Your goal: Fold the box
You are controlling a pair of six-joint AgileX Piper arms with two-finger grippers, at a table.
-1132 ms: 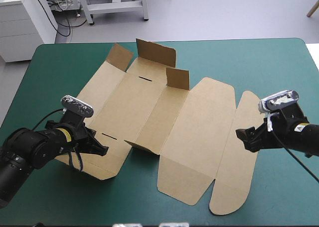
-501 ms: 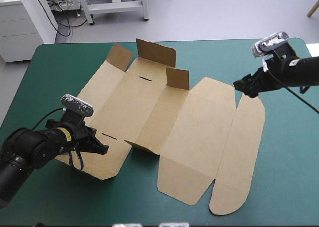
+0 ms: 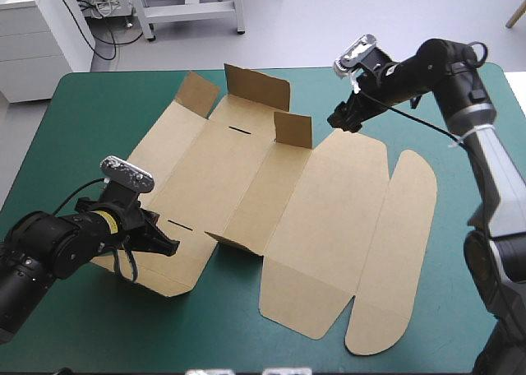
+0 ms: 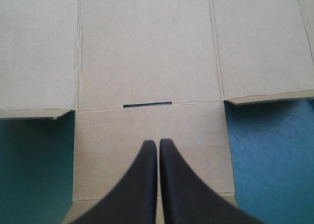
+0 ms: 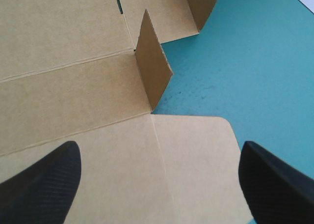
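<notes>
Flat-cut brown cardboard box (image 3: 246,186) spread mid-table on teal-green cover (image 3: 99,112), several small flaps upright. Left gripper (image 3: 168,247) (image 4: 157,141): fingers pressed together over box's left flap. Right gripper (image 3: 339,120) (image 5: 159,148): fingers wide apart above far lid corner.

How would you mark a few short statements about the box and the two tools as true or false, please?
1. The left tool is shut. True.
2. The right tool is shut on the box. False: its fingers stand wide apart, holding nothing.
3. A narrow slot lies ahead of the left tool. True.
4. The right tool is at the box's near edge. False: it is over the box's far side, near a raised flap.
5. All the box's walls are raised into a tray. False: most of the box lies flat.
</notes>
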